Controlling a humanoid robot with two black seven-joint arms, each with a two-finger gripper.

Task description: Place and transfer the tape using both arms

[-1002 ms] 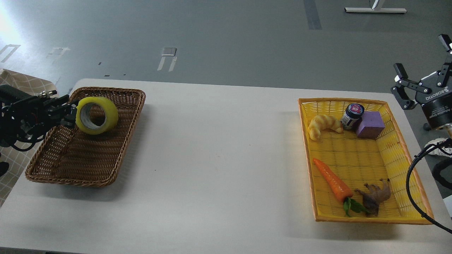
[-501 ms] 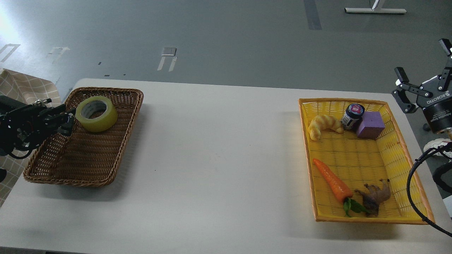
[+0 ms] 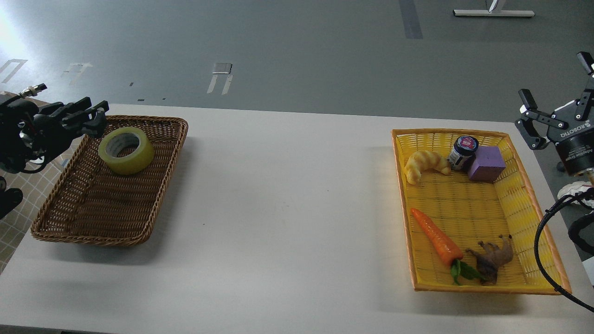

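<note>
The tape (image 3: 126, 150), a yellow translucent roll with a grey-white core, lies flat in the far part of the brown wicker basket (image 3: 93, 234) on the left of the table. My left gripper (image 3: 98, 116) hovers just beyond the basket's far left corner, up and to the left of the tape, apart from it. Its fingers stand slightly apart and hold nothing. My right gripper (image 3: 553, 76) is wide open and empty, raised off the table's right edge, beyond the yellow basket (image 3: 482, 287).
The yellow basket holds a croissant toy (image 3: 424, 164), a small dark jar (image 3: 464, 152), a purple block (image 3: 486, 163), a toy carrot (image 3: 436, 241) and a brown toy animal (image 3: 493, 257). A black cable (image 3: 540, 241) loops beside the basket's right side.
The left gripper held the tape tilted over the wicker basket, laid it flat, let go, then rose up and away. The right gripper barely moved.
</note>
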